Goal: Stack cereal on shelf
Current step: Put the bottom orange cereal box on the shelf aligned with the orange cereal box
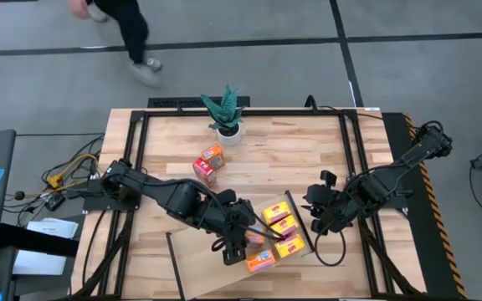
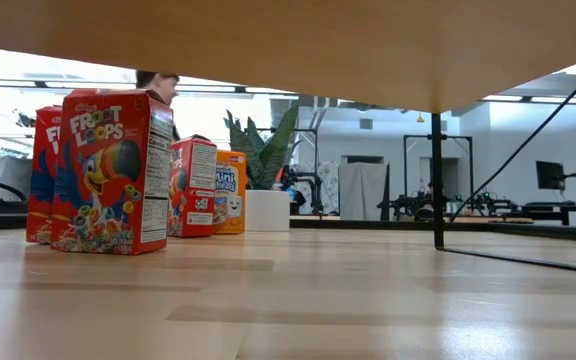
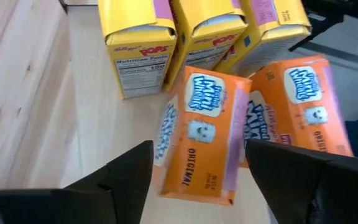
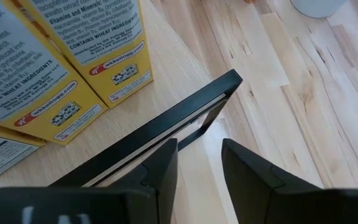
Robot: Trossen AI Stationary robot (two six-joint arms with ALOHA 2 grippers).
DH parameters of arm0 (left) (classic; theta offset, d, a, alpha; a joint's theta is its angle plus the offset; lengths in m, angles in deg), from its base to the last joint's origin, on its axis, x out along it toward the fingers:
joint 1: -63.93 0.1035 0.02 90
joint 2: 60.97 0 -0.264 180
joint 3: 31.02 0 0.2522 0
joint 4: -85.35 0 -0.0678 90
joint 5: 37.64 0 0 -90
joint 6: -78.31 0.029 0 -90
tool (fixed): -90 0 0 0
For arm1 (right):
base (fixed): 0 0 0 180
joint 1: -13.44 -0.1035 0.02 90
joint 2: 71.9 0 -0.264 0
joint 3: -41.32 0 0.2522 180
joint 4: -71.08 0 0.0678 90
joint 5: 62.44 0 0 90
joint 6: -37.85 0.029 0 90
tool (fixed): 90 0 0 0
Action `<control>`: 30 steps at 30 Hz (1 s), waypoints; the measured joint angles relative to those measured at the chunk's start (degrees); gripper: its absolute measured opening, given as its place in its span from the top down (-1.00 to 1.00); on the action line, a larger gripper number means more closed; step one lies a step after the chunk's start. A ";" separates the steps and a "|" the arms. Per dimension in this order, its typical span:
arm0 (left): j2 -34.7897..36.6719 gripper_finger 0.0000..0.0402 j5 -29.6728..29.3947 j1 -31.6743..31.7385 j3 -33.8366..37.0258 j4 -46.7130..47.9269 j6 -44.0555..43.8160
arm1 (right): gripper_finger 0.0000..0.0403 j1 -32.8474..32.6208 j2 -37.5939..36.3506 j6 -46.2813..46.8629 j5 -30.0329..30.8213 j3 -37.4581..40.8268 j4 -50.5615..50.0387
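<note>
From above, the shelf [image 1: 199,272] lies on the tabletop [image 1: 266,150] near its front edge, carrying three yellow cereal boxes [image 1: 281,224] and two orange boxes [image 1: 260,262]. The left gripper [image 1: 239,245] hovers over one orange box; the right gripper [image 1: 316,219] sits just beside the shelf's right rail [image 1: 301,219]. Two more boxes [image 1: 208,162] stand near a potted plant [image 1: 227,113].

At table height, Froot Loops boxes [image 2: 103,170] stand upright on the tabletop.

The left wrist view shows open fingers [image 3: 126,177] straddling a tilted orange Mini-Wheats box [image 3: 201,134], not gripping it.

The right wrist view shows fingers [image 4: 160,168] slightly apart, holding nothing, above the black rail [image 4: 185,121]
</note>
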State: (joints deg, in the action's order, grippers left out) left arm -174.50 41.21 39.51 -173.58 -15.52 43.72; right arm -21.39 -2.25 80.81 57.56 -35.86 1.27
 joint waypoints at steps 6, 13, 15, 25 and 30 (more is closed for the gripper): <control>0.23 -0.22 1.94 0.02 -1.97 -0.32 0.75 | 0.28 0.02 0.00 0.00 0.00 0.00 0.00; 0.84 -0.22 1.38 0.05 -6.36 -1.72 2.58 | 0.24 0.01 0.00 0.01 0.00 0.00 -0.02; 1.41 -0.22 0.38 0.17 -6.07 -1.51 2.49 | 0.23 0.01 0.00 0.02 0.00 0.00 0.00; 0.93 -0.22 -1.11 2.22 -5.96 10.06 -2.63 | 0.24 0.02 0.00 0.00 0.00 0.00 -0.02; 1.52 -0.22 -2.02 3.69 -5.98 9.87 -1.07 | 0.27 0.06 0.00 -0.08 0.02 0.00 -0.07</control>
State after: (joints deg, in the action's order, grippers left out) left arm -172.98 39.19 43.20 -179.57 -5.65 42.65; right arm -21.33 -2.25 80.73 57.58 -35.86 1.20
